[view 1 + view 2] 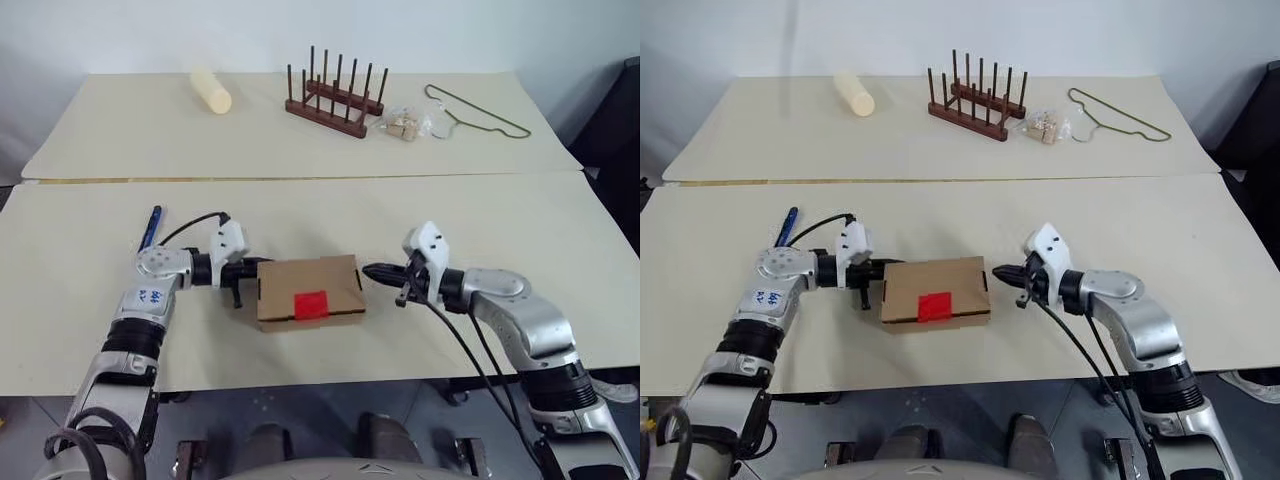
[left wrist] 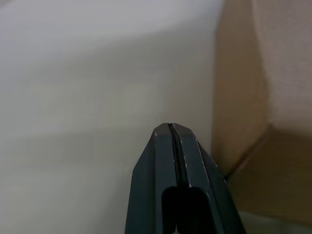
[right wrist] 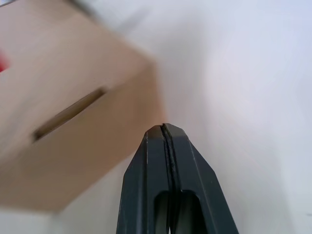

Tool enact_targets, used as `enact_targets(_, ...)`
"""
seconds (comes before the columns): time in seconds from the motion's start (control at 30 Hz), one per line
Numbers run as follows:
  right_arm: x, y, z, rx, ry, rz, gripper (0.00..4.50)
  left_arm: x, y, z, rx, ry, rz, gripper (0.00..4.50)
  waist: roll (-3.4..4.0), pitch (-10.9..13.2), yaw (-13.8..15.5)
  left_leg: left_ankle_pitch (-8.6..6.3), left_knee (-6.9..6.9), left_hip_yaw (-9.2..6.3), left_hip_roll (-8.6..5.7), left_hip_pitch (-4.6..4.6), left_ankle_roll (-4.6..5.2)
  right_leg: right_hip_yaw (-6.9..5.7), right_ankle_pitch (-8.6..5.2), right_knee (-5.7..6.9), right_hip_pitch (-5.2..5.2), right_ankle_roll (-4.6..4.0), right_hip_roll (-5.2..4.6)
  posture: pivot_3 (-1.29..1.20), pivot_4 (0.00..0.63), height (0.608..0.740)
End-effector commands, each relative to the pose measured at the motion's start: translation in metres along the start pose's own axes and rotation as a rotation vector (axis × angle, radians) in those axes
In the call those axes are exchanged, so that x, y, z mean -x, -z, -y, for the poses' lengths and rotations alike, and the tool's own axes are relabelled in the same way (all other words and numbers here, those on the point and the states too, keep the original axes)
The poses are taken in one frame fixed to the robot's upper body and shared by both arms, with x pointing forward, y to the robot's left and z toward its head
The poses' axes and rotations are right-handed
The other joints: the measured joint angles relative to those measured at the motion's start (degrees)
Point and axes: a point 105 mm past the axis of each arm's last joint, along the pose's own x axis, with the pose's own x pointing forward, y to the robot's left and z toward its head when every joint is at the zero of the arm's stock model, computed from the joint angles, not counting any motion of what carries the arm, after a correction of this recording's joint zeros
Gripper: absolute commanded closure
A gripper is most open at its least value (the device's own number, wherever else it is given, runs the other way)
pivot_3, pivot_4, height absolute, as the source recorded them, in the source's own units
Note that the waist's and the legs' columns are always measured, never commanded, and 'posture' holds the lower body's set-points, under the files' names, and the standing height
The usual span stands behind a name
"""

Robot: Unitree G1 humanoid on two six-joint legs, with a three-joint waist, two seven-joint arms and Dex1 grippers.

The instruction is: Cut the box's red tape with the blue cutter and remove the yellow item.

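1. Both pincers are clenched and grasp nothing: your left pincer (image 1: pixel 252 267) points at the left end of the box (image 1: pixel 310 290), and your right pincer (image 1: pixel 372 271) points at its right end, each just beside the cardboard.
2. With closed tips on both ends, you seem to be bracketing the box, probably to square it up or steady it before any cutting; whether either tip touches the cardboard cannot be told.
3. That box sits closed at the middle of the near worktop (image 1: pixel 500 210), and the red tape (image 1: pixel 310 304) is unbroken across the lid edge on the side facing you.
4. Your blue cutter (image 1: pixel 150 228) lies untouched on the worktop, behind your left arm and well apart from the box.
5. Nothing yellow can be seen; presumably the yellow item is sealed inside.
6. On the far worktop lie a pale cream cylinder (image 1: pixel 211 90), a wooden peg rack (image 1: pixel 335 96), a small clear bag (image 1: pixel 405 126) and a wire hanger (image 1: pixel 475 113), all far from the work.
7. Turning the box looks like your next need.
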Motion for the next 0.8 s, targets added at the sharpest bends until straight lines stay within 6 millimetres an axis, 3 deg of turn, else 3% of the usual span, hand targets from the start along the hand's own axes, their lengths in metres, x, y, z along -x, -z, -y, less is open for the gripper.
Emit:
enact_targets(0.03,0.021,-0.006,0.035,0.076,0.129,-0.038,4.48,-0.002,-0.020,0.022,-0.055,0.056,0.033,4.50,0.00,0.0,0.0,0.00,0.01,0.00,0.00,-0.01,0.00,0.01,0.00,0.00,0.00,0.00,-0.01,0.00,0.150,0.740)
enact_targets(0.17,0.047,-0.002,0.049,0.123,0.113,-0.110,4.48,-0.001,-0.022,0.042,-0.042,0.069,0.025,4.50,0.02,0.0,0.2,-0.02,0.00,0.00,-0.01,-0.03,0.03,0.02,0.00,-0.03,-0.01,0.00,-0.04,0.00,0.150,0.740)
enact_targets(0.37,0.084,0.024,-0.018,0.064,-0.371,-0.310,4.48,0.003,-0.019,0.051,-0.002,0.059,0.030,4.50,0.05,0.0,0.3,-0.02,-0.03,0.00,0.01,-0.02,0.04,0.01,0.00,-0.09,0.02,0.00,-0.03,0.00,0.150,0.740)
enact_targets(0.47,0.079,0.032,-0.044,0.018,-0.478,-0.343,4.48,0.001,-0.019,0.050,0.012,0.052,0.035,4.50,0.05,0.0,0.0,-0.02,0.05,0.01,0.03,0.03,0.04,0.03,0.00,-0.04,0.05,0.00,-0.02,0.00,0.150,0.740)
enact_targets(0.6,0.056,0.028,-0.057,0.002,-0.473,-0.277,4.48,0.000,-0.021,0.062,0.041,0.108,0.022,4.50,0.04,0.0,0.2,-0.02,0.18,0.02,0.08,0.02,0.03,0.04,0.00,0.05,0.05,0.00,-0.01,0.00,0.150,0.740)
enact_targets(0.67,0.049,0.025,-0.058,-0.008,-0.455,-0.250,4.48,0.001,-0.020,0.069,0.064,0.142,0.006,4.50,0.05,0.0,0.2,-0.03,0.25,0.01,0.08,-0.02,0.02,0.04,0.00,0.06,0.04,0.00,-0.01,0.00,0.150,0.740)
enact_targets(0.8,0.028,0.017,-0.040,-0.013,-0.307,-0.182,4.48,0.005,-0.018,0.089,0.138,0.217,-0.039,4.50,0.04,0.0,0.2,-0.04,0.26,0.00,0.07,-0.04,0.01,0.05,0.00,0.07,0.04,0.00,-0.01,0.00,0.150,0.740)
